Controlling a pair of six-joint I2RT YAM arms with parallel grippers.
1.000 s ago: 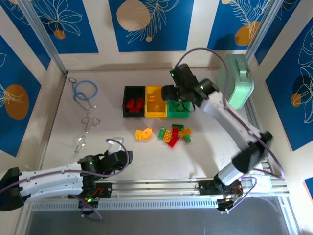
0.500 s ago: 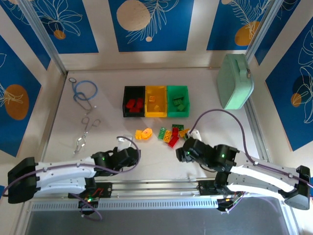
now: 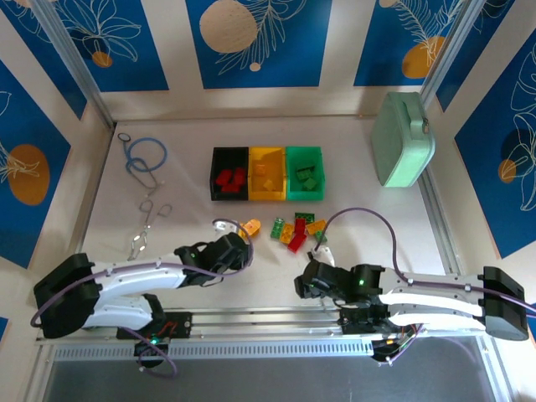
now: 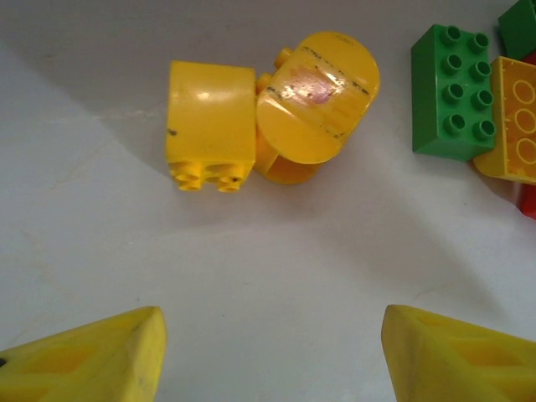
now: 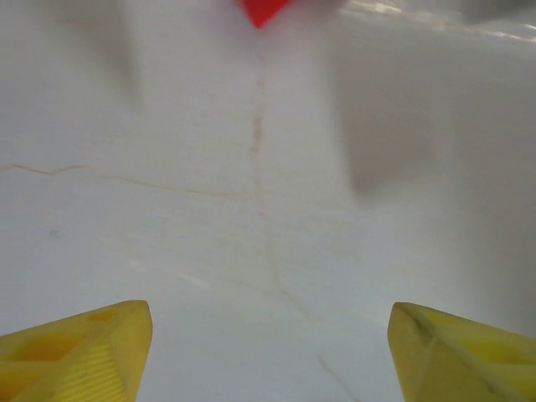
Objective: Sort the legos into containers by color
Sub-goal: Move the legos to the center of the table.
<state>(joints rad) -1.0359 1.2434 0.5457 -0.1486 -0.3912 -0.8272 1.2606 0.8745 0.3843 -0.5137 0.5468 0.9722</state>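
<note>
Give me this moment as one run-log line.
left pincer: open, empty, facing yellow legos | right pincer: open, empty, over table | containers: partly filled

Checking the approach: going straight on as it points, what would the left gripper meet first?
Bare table, then the pair of yellow bricks; the left gripper lines up about where they meet, so which comes first is unclear.

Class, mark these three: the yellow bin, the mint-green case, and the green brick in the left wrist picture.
yellow bin [image 3: 267,198], top external view, on its near wall.
mint-green case [image 3: 404,141], top external view, middle of its broad face.
green brick [image 4: 452,92], left wrist view, on its studded top.
</note>
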